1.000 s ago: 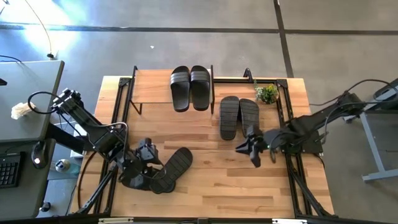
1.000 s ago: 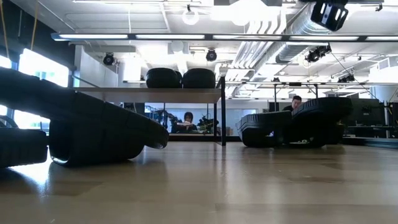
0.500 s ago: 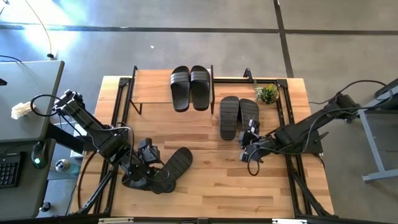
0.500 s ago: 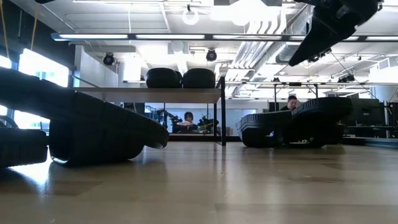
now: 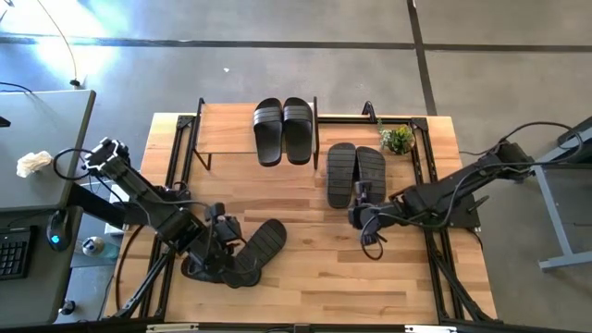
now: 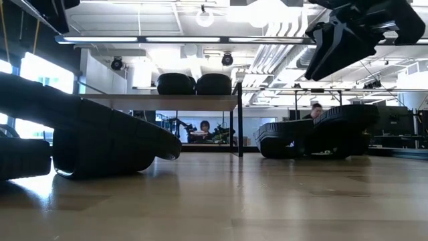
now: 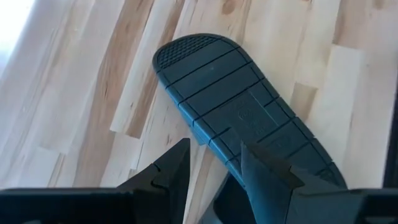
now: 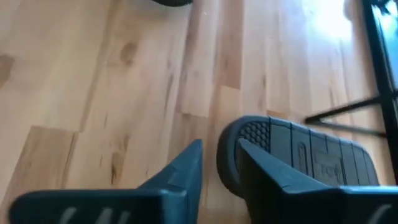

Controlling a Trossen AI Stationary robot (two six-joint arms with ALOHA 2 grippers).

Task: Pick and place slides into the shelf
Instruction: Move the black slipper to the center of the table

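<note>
Two black slides (image 5: 283,129) lie strap-up on the shelf's light top board (image 5: 222,129). Two more slides (image 5: 354,174) lie sole-up on the table right of the shelf. A fifth slide (image 5: 259,250) lies sole-up and slanted, its heel end resting on another dark slide (image 5: 197,269). My left gripper (image 5: 225,242) hangs open above the fifth slide's (image 7: 249,118) side edge. My right gripper (image 5: 363,220) is open above the near end of the right-hand sole-up slide (image 8: 298,155). In the low view both grippers (image 6: 351,37) show high above the slides (image 6: 314,137).
A small potted plant (image 5: 398,140) stands at the table's far right. Black frame rails (image 5: 435,250) run along the table's left and right sides. Bare wood (image 5: 324,277) lies between the two arms toward the near edge. People sit in the room behind (image 6: 204,128).
My right gripper has moved toward the table's left and a little far, to the near end of the sole-up pair, and has come down into the low view. My left gripper has lowered over the slanted slide. No slide has moved.
</note>
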